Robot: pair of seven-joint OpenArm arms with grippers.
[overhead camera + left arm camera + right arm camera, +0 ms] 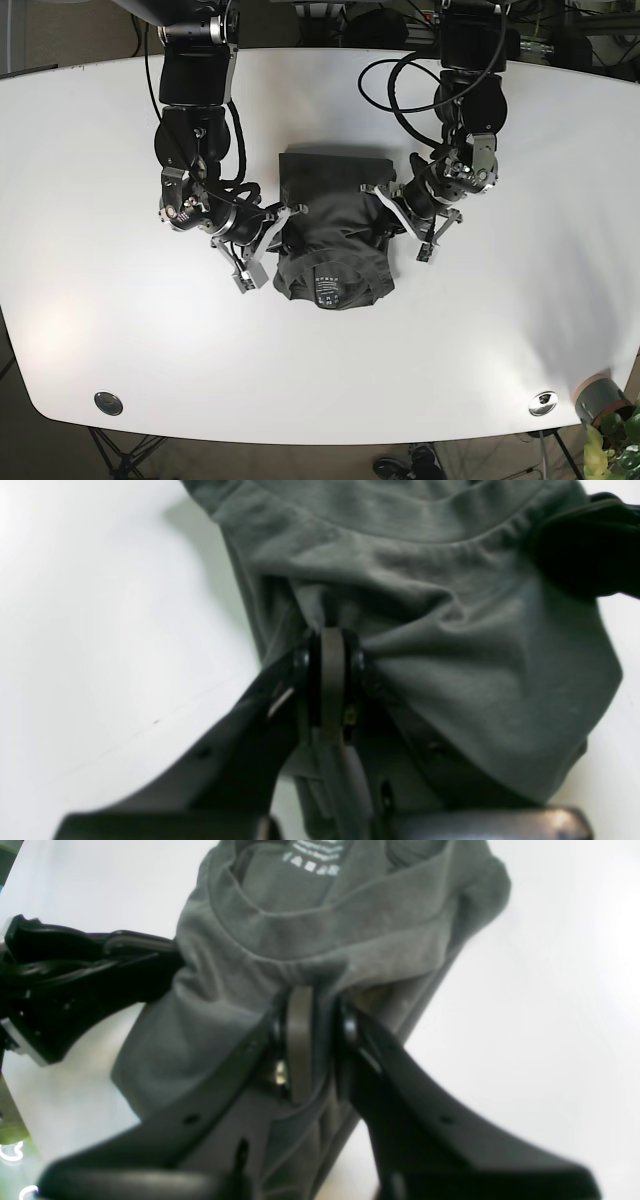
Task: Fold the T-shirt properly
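Observation:
A dark grey T-shirt (330,230) lies partly folded in the middle of the white table, its collar and printed neck label (328,288) toward the near edge. My left gripper (330,645) is shut on a bunched fold of the shirt (450,630) at its side; in the base view this gripper (385,205) is at the shirt's right edge. My right gripper (312,1005) is shut on the cloth just below the collar (280,930), at the shirt's left edge (283,225) in the base view. Both pinched edges are lifted slightly.
The white table (520,330) spreads wide around the shirt. Two round metal fittings (107,403) (543,402) sit near the front edge. A plant pot (600,400) stands off the front right corner. Black cables (400,90) hang behind the left arm.

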